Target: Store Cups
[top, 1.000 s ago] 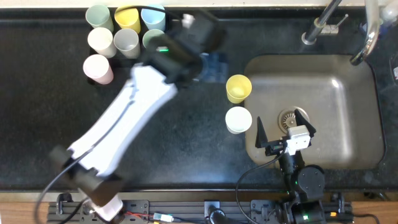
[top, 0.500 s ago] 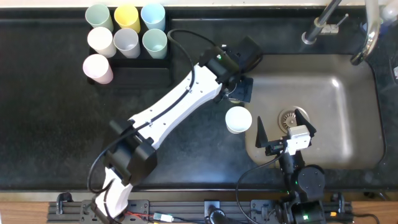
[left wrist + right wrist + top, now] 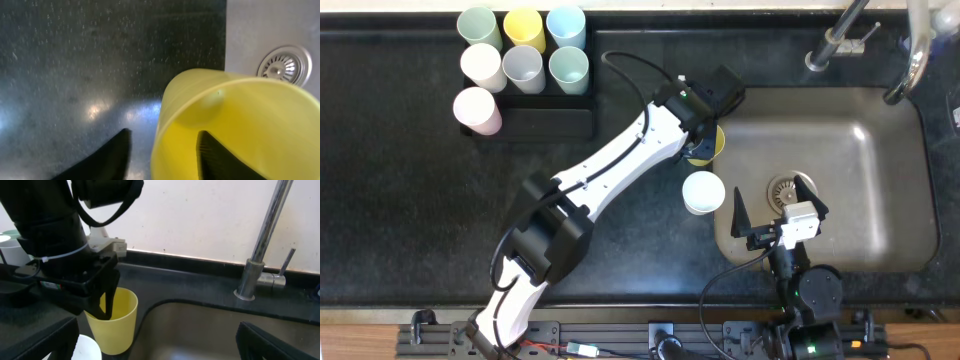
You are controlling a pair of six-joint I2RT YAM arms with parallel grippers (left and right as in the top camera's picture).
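Up close, left tool [image 3: 164,135] straddles yellow cup [image 3: 250,115] rim.

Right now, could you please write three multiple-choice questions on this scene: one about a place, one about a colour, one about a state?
1. Where is the yellow cup at the left end effector?
A. On the counter beside the sink
B. Inside the sink
C. Held high above the counter

2. What colour is the cup next to it?
A. Pink
B. Blue
C. White

3. How is the left end effector?
A. Shut above the cup
B. Open, one finger inside the cup, one outside
C. Shut, lying flat on the counter

Answers:
1 A: it stands at the sink's edge.
2 C: the white cup stands beside it.
3 B: the fingers straddle the rim.
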